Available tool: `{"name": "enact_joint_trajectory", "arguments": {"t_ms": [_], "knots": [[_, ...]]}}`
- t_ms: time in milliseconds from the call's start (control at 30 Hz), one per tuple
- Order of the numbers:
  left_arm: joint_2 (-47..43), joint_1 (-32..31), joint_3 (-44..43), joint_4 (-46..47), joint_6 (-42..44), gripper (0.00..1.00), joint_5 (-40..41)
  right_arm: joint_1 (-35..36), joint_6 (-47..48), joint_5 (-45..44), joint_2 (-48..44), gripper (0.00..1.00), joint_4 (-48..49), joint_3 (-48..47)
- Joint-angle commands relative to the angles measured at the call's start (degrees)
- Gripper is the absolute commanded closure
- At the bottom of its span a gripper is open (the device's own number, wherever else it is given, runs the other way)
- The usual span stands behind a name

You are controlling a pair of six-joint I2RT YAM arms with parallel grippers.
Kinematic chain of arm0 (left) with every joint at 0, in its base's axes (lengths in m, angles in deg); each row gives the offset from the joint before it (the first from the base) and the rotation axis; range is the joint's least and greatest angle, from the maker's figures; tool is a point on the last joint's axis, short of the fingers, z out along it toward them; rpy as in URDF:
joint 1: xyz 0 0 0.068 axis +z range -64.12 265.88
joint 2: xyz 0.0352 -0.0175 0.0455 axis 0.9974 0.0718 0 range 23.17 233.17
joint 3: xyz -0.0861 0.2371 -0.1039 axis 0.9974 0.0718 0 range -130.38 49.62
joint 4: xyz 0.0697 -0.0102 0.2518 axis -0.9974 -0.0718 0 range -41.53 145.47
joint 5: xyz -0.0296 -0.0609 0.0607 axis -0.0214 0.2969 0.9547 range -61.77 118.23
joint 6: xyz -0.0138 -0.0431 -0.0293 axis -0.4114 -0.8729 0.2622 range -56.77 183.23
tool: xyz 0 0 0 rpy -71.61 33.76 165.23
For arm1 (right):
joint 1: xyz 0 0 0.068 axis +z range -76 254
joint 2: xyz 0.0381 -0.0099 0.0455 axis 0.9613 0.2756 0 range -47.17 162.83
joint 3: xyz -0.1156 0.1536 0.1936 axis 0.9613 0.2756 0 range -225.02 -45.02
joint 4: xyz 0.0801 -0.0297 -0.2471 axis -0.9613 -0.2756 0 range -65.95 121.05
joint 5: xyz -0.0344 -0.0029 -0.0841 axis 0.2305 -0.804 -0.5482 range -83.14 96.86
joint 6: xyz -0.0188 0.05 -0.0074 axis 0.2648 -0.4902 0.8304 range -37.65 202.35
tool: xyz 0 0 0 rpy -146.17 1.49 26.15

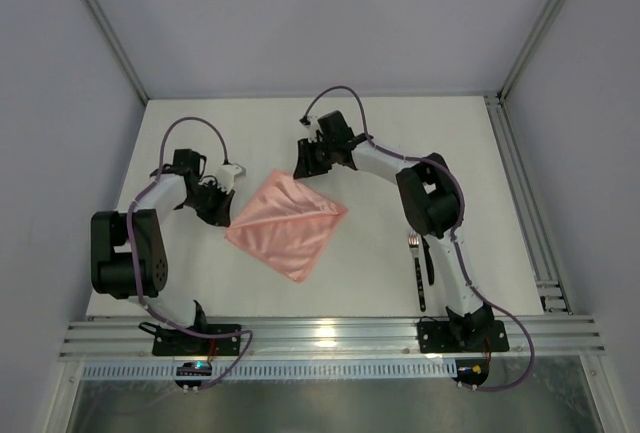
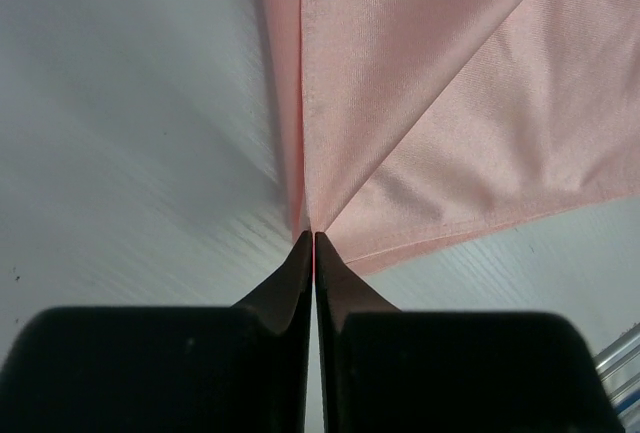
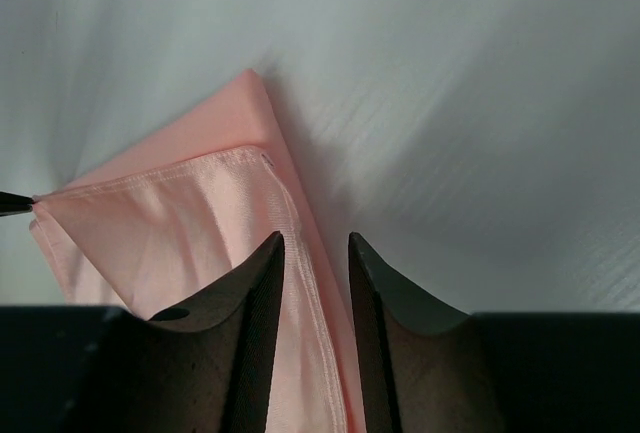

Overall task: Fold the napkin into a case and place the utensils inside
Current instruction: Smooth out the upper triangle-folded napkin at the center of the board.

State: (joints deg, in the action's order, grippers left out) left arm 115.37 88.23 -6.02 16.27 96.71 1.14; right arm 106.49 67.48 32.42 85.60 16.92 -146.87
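The salmon-pink napkin [image 1: 287, 223] lies folded in a diamond shape at the table's middle, in layers, with a hemmed top layer [image 3: 180, 233] over a lower one. My left gripper [image 1: 227, 224] is at its left corner, and the jaws [image 2: 312, 235] are shut on the cloth's tip [image 2: 420, 103]. My right gripper [image 1: 299, 167] hovers at the napkin's far corner. Its jaws [image 3: 315, 243] stand open with the hemmed edge running between them. The utensils [image 1: 421, 273], dark and slim, lie beside the right arm, the fork's pale tines [image 1: 411, 241] pointing away.
The white table [image 1: 200, 133] is bounded by a metal rail on the right [image 1: 545, 253] and a double rail along the near edge [image 1: 330, 338]. White walls enclose the back and sides. The right arm's forearm [image 1: 445, 253] partly overhangs the utensils.
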Motion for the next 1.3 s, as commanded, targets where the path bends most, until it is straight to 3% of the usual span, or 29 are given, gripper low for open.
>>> {"name": "enact_joint_trajectory", "arguments": {"t_ms": [0,500,767,900,1067,1267], "knots": [[0.5,0.2,0.6,1.3,0.6,0.99,-1.1,0.1,-3.6,3.4,0.0,0.64,6.7,-3.1],[-0.1,0.2,1.0,1.0,1.8,1.0,-0.7,1.1,-8.0,6.3,6.0,0.71,10.3,-6.4],[-0.4,0.2,1.1,0.6,1.9,1.0,-0.7,1.3,-9.0,7.2,5.9,0.96,12.5,-6.0],[-1.4,0.2,1.0,0.0,2.6,0.96,-1.6,2.1,-7.6,5.6,2.2,0.96,15.9,-3.5],[-1.4,0.2,0.5,-0.3,2.6,0.82,-2.3,4.1,-2.4,2.7,-0.1,0.95,14.6,-3.0],[0.0,0.1,0.4,-0.4,2.2,0.8,-2.5,4.2,-2.8,1.3,1.8,0.89,12.1,-4.3]]}}
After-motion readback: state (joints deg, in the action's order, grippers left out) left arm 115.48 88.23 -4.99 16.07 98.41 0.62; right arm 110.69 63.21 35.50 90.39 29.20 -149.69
